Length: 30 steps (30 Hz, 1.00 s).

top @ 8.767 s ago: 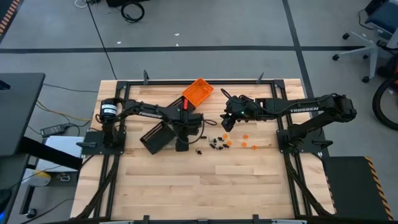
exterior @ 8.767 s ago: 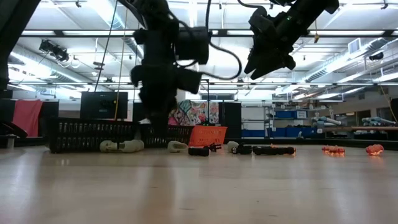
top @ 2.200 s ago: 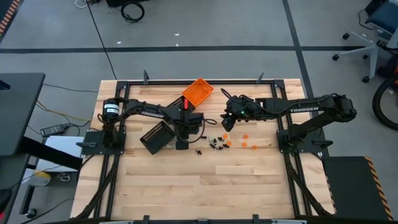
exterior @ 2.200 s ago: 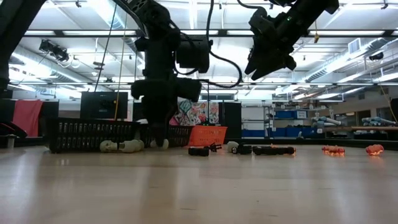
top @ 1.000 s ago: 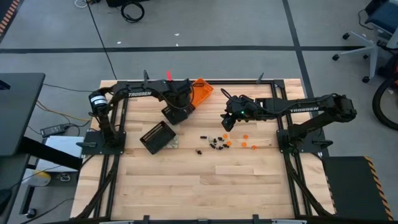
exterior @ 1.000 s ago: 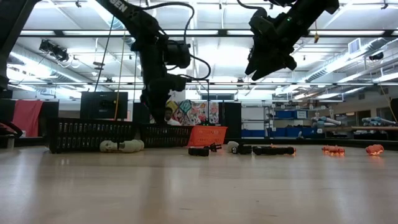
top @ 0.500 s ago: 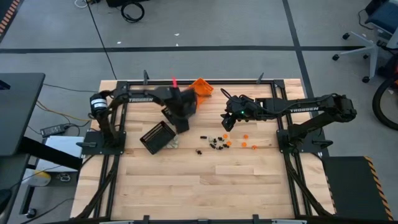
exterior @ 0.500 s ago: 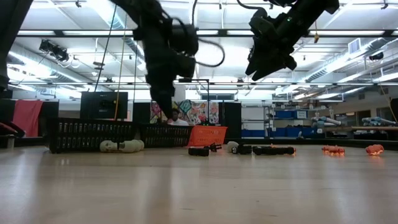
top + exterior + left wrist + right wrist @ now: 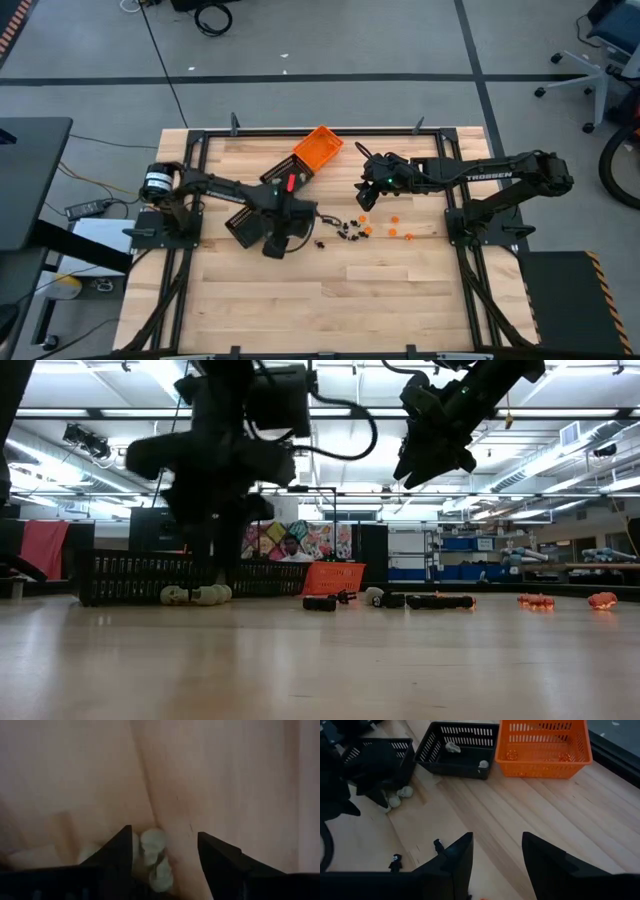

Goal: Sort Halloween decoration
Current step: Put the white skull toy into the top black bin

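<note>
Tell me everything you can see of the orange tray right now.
The orange tray is a rectangular basket of what looks like plastic, with slotted, vented walls and an open top. It sits flat on the wooden table near the far edge, turned at an angle in the high view. Two small orange trinkets lie inside it. A black tray stands close beside it. Neither arm touches it.

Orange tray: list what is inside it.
In the right wrist view, the orange tray holds two small orange trinkets near its front wall. The front wall hides some of the floor, so more may lie there.
</note>
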Motion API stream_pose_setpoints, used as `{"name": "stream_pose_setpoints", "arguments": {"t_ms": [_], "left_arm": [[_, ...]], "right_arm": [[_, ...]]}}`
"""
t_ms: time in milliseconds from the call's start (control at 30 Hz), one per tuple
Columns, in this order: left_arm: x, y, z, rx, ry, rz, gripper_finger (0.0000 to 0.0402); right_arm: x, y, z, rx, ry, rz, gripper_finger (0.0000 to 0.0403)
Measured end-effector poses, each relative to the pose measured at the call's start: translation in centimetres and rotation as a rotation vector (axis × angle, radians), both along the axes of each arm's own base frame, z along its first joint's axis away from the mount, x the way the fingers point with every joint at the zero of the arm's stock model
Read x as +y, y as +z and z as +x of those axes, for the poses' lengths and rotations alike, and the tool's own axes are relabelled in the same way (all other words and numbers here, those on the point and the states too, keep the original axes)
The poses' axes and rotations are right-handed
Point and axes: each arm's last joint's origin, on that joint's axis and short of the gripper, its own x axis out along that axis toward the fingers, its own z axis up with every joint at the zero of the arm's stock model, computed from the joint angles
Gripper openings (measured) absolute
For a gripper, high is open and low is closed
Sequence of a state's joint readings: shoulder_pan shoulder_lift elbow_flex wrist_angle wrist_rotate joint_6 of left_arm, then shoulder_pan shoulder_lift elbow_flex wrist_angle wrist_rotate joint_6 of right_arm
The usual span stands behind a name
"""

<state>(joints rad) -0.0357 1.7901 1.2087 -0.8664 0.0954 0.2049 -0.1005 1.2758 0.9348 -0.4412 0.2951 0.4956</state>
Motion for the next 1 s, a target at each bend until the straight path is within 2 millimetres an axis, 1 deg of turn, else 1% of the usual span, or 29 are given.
{"name": "stream_pose_setpoints", "arguments": {"t_ms": [67,167,267,433,1000], "left_arm": [[-0.1,-0.7,-0.5,0.024,-0.028,0.024,0.02],[0.0,-1.3,-0.8,0.024,-0.059,0.107,0.0208],[0.2,-2.3,-1.4,0.046,-0.087,0.157,0.0207],[0.2,-3.1,-1.8,0.042,-0.123,0.164,0.0197],[0.1,-3.0,-1.1,-0.026,-0.025,0.146,0.0194]], "right_arm": [[0.0,0.0,0.0,-0.001,0.0,0.0,0.0173],[0.0,0.0,0.0,-0.001,0.0,0.0,0.0173],[0.0,0.0,0.0,-0.003,-0.001,0.002,0.0173],[0.0,0.0,0.0,-0.006,-0.004,0.004,0.0173],[0.0,0.0,0.0,-0.006,-0.005,0.005,0.0173]]}}
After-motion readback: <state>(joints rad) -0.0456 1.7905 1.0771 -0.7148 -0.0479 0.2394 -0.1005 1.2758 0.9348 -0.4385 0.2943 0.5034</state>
